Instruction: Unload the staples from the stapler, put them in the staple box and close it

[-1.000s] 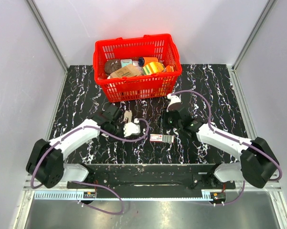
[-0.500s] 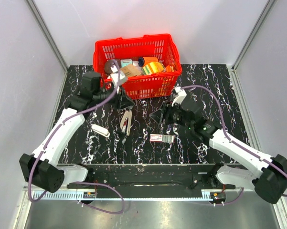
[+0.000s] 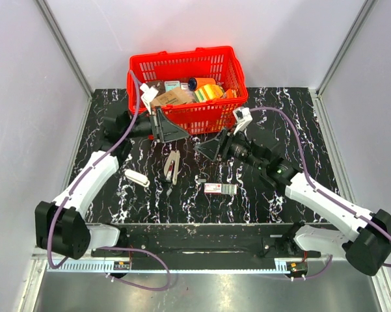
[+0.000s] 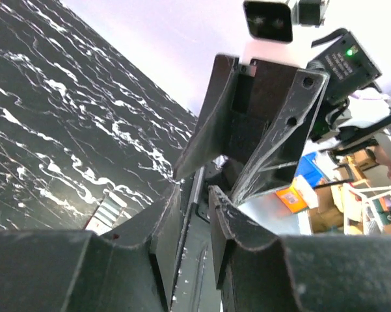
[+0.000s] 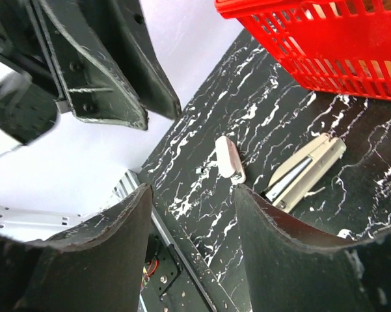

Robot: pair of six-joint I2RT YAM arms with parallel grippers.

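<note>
The stapler [image 3: 172, 167] lies swung open on the desk [image 3: 273, 117], a small white piece [image 3: 136, 177] near it; whether staples remain inside, I cannot tell; left claw [image 4: 195, 192] barely parted, right claw [image 5: 192, 192] wide; both hover empty, so the emptying looks unfinished.

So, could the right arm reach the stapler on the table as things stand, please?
Probably yes: the stapler lies on bare table near the right tool, which hangs open and empty.
</note>
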